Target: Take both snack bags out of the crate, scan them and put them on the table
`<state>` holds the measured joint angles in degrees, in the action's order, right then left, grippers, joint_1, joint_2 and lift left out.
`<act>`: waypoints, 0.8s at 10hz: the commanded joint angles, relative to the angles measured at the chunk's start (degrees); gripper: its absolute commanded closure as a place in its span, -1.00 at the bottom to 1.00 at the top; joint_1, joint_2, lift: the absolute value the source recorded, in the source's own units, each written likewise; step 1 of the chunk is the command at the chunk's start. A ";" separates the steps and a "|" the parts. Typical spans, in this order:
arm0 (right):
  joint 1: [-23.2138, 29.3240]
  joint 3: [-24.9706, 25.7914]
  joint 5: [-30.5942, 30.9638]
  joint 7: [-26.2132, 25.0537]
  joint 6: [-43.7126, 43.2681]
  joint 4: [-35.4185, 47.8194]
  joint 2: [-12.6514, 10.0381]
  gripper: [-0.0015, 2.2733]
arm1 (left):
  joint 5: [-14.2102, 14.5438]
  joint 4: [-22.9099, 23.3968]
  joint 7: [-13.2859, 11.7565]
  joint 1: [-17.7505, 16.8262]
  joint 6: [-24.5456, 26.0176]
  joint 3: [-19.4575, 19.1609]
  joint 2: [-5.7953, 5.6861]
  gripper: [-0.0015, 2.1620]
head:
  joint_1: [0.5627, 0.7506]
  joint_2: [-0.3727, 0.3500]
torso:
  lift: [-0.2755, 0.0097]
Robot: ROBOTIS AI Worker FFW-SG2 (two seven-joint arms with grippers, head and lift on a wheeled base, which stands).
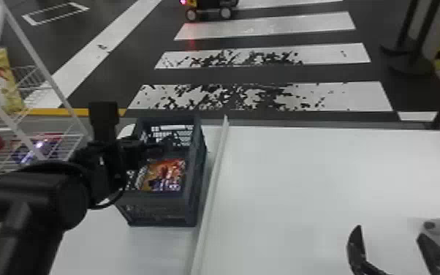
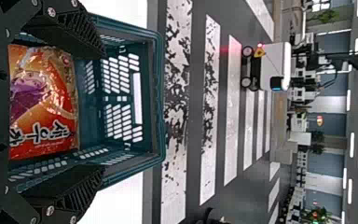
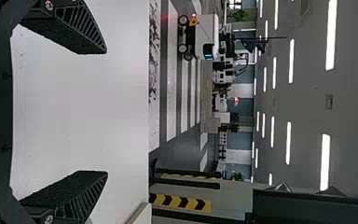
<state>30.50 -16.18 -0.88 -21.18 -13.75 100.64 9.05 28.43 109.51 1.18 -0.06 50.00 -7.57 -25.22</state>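
Inside the crate (image 1: 157, 209), a snack bag (image 1: 168, 174) awaits removal and scanning. Our left tool (image 2: 103, 112) and right tool (image 3: 106, 112) stand wide open, empty

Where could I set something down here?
There's a wide patch of white table between the raised white strip and black right gripper, a smaller one before the dark blue-green plastic crate. The crate holds an orange snack bag, with the black left gripper above it.
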 commanded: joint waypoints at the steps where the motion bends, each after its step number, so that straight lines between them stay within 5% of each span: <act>1: 0.08 0.10 0.00 0.00 0.00 0.09 0.09 -0.94 | -0.04 -2.72 -0.83 -2.05 1.99 1.15 0.00 -0.86 | 0.41 0.63 | 0.27; 8: 0.26 0.27 -0.09 0.00 0.00 -0.09 0.27 -0.94 | -1.89 -13.88 -2.68 -11.19 8.85 6.86 0.09 -0.85 | 0.41 0.60 | 0.27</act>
<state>30.72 -15.93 -0.99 -21.18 -13.75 100.49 9.32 26.91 96.74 -1.47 -10.00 58.12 -1.64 -25.09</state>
